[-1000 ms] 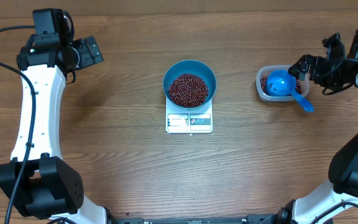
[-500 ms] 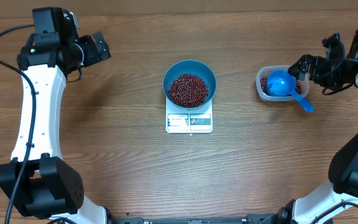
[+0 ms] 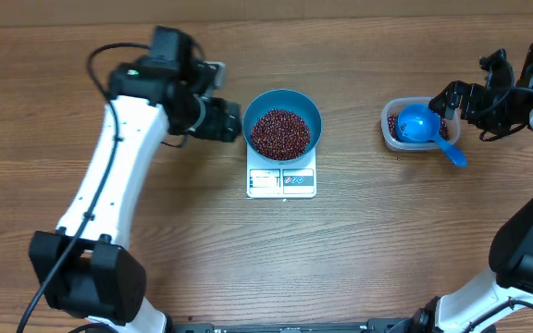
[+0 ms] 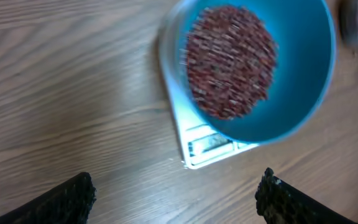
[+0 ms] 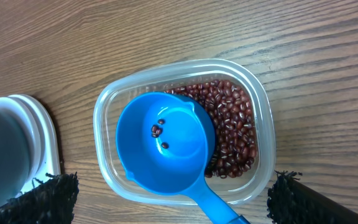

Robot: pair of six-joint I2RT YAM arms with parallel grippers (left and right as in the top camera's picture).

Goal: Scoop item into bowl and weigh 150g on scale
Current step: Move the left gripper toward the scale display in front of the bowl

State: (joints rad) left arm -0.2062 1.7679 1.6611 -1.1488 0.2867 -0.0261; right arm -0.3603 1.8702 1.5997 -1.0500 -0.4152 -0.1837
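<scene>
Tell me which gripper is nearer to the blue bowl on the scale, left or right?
Left. The left gripper is close beside the rim of the bowl; the right gripper hangs far off at the clear tub.

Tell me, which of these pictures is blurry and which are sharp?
Left wrist view: smeared, the beans in the bowl streak together and the display of the scale is unreadable. Right wrist view: crisp, single beans in the tub and scoop stand out. Overhead view: evenly lit and sharp except for the left arm, which is blurred by motion.
</scene>
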